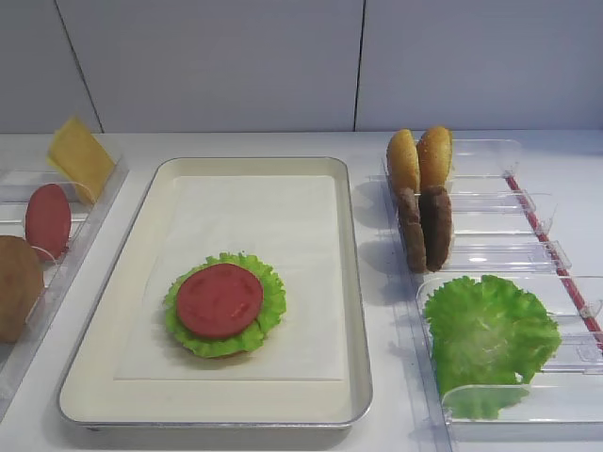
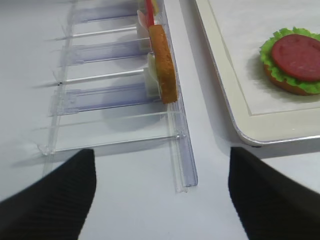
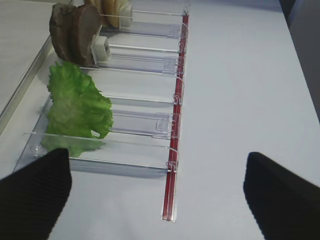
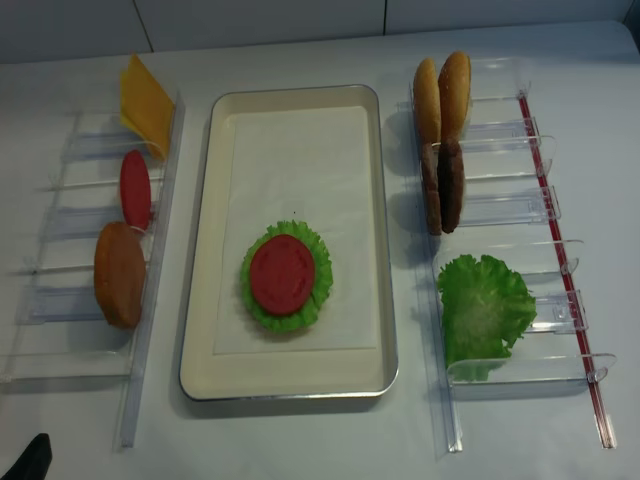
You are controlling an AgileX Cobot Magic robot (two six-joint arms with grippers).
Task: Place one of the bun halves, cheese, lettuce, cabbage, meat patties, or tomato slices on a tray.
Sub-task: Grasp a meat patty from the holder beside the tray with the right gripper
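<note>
The tray [image 1: 350, 282] holds a stack of bun base, lettuce and a tomato slice [image 1: 220, 299], also seen in the left wrist view as the stack [image 2: 295, 57]. In the right rack stand two bun halves [image 1: 419, 158], two meat patties [image 1: 424, 226] and a lettuce leaf [image 1: 490, 330]. The left rack holds cheese [image 1: 80, 158], a tomato slice [image 1: 47, 219] and a bun half [image 1: 17, 287]. No cabbage is in view. My right gripper [image 3: 157, 200] hangs open over bare table near the lettuce [image 3: 77, 107]. My left gripper [image 2: 162, 200] is open, short of the bun half [image 2: 164, 62].
Clear plastic racks [image 4: 500, 215] flank the tray on both sides; a red strip [image 3: 172, 165] runs along the right rack's outer edge. The tray's metal rim [image 2: 240, 125] lies just right of the left gripper. A wall stands behind the table.
</note>
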